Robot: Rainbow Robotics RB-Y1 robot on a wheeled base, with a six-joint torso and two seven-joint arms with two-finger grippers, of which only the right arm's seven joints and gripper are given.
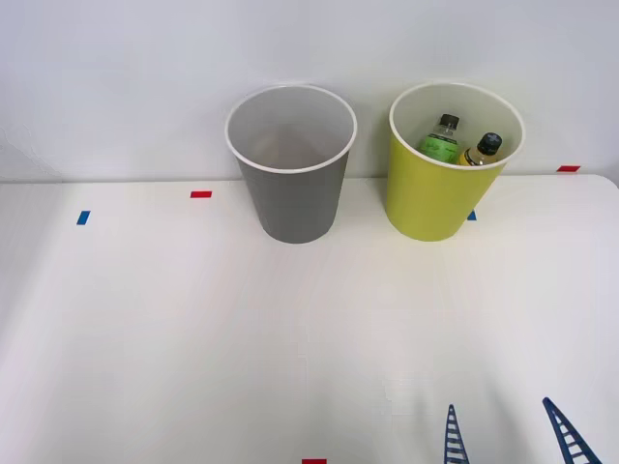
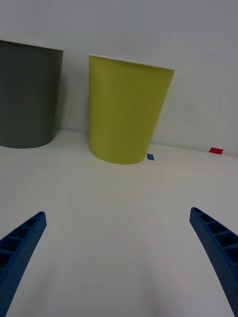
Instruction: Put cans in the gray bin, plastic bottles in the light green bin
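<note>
A white table (image 1: 193, 338) was spread beneath the right gripper (image 1: 513, 437) and ahead of it, marked with small red and blue tape tabs. Two round tapered bins of the same size were stood upright at the table's far side, well ahead of the gripper. The gray bin (image 1: 295, 164) was set ahead and off to the gripper's left; what could be seen of its pale inside held nothing. The light green bin (image 1: 447, 164) was set almost straight ahead, close beside the gray one but not touching it. Two plastic bottles were seen inside the light green bin, leaning with black caps upward: a green-labelled bottle (image 1: 441, 138) and a yellow-labelled bottle (image 1: 482, 150) just beside it.

Such small bottles were judged light, fairly stiff and somewhat slippery over the label; a hold across the body below the cap would have been advised. No can was seen on the table, so the bottle sorting was judged complete.

The right gripper was held low over the table's near edge, pointed forward toward the bins, its blue ribbed fingers (image 2: 22, 242) spread wide apart with nothing between them.
</note>
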